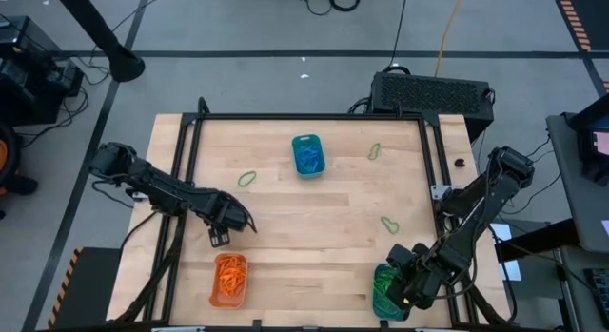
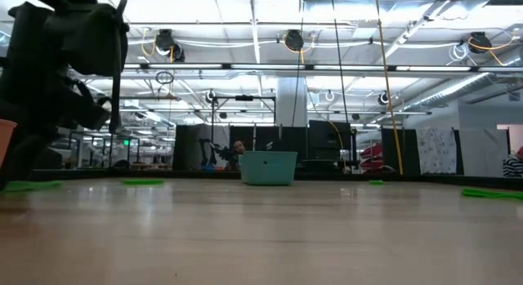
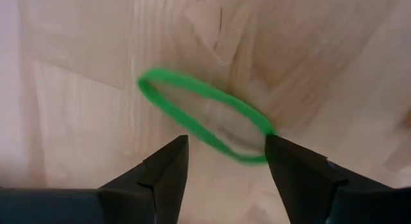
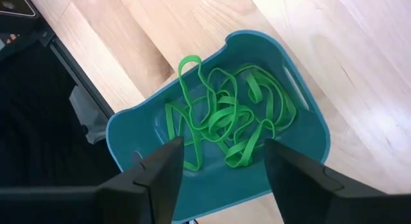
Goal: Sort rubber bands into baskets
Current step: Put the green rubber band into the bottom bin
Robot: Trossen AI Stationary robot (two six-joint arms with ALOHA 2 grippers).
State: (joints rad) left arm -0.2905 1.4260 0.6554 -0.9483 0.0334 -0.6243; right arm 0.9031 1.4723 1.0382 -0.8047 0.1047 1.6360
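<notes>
High view: three baskets on bench [image 1: 333, 194] — orange basket [image 1: 228, 280], teal basket [image 1: 307, 155], second teal basket [image 1: 387, 292]. Four green bands lying loose on bench.

Left wrist: left gripper [image 3: 226, 158] hovering, fingers apart, over green band [image 3: 204, 113]. Risk: band slipping flat under fingertips.

Right wrist: right gripper [image 4: 223, 161] hanging, fingers apart, above green tangle [image 4: 225, 115]. Risk: loop snagging finger, lifting out.
</notes>
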